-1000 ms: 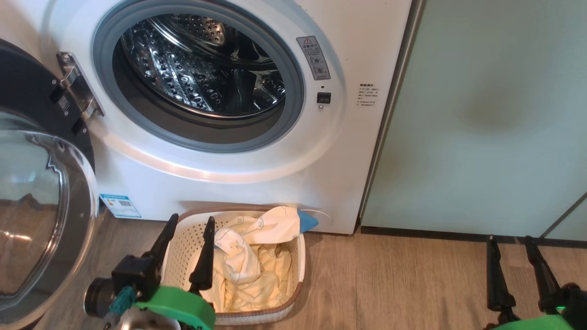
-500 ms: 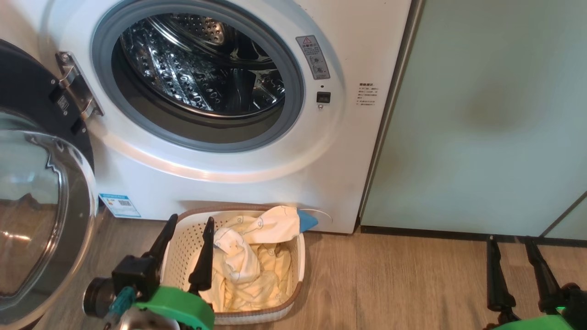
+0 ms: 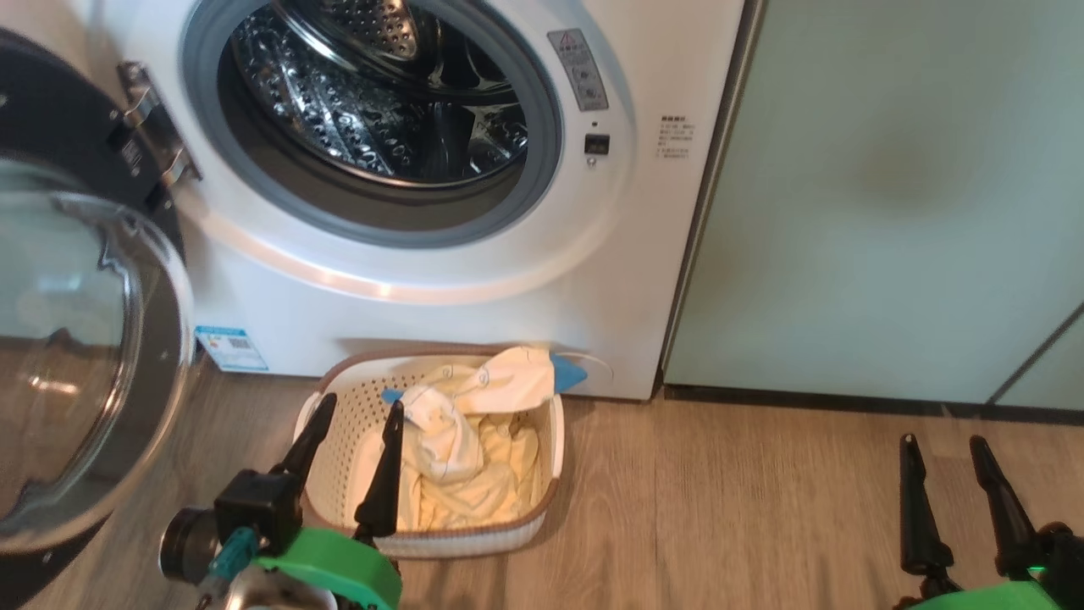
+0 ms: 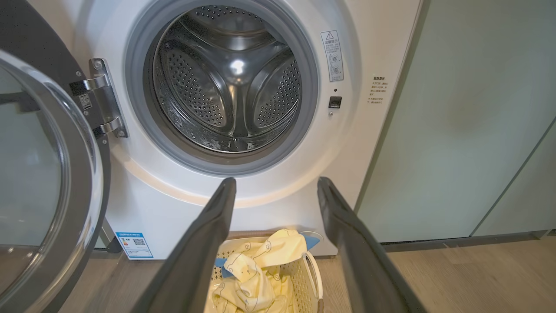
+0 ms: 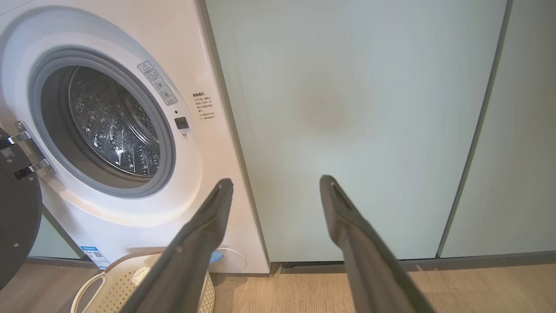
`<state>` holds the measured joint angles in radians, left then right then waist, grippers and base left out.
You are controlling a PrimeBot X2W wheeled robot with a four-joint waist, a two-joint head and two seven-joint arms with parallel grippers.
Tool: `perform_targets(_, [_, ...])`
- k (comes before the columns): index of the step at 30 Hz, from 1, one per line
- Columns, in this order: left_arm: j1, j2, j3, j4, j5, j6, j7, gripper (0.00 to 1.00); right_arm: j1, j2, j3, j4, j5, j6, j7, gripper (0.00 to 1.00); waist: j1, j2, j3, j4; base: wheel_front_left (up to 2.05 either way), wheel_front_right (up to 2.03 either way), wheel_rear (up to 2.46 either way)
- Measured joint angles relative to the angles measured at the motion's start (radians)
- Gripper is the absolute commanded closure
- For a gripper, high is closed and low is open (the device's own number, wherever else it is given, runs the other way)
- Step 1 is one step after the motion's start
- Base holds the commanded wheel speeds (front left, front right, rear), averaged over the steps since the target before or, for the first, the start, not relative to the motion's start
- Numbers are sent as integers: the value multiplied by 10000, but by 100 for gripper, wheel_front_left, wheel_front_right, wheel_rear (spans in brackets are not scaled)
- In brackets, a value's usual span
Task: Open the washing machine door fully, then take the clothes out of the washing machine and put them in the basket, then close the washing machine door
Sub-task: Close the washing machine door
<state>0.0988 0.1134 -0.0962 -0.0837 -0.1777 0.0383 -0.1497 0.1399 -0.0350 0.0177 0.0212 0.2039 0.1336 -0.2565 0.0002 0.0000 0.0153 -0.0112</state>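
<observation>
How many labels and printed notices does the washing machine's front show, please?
3: grey warning label right of the porthole, printed text further right, blue label at lower left. The door may hide others.

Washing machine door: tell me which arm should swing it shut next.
Left. The washing machine door hangs open on the robot's left, near the open left gripper; the open right gripper sits far off by the pale cabinet. The clothes already lie in the basket.
</observation>
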Motion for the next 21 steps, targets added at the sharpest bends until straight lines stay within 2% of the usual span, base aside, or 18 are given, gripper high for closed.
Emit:
perform_targets(9, [5,67,-25,17,0,13,-4,0,7,0,-31,13,77,0,0,0,-3,0,26,34,-135,134,1])
perform_targets(21, [2,167,-58,13,0,90,-102,0,6,8,-82,38,75,0,0,0,-2,0,34,78,-16,16,0])
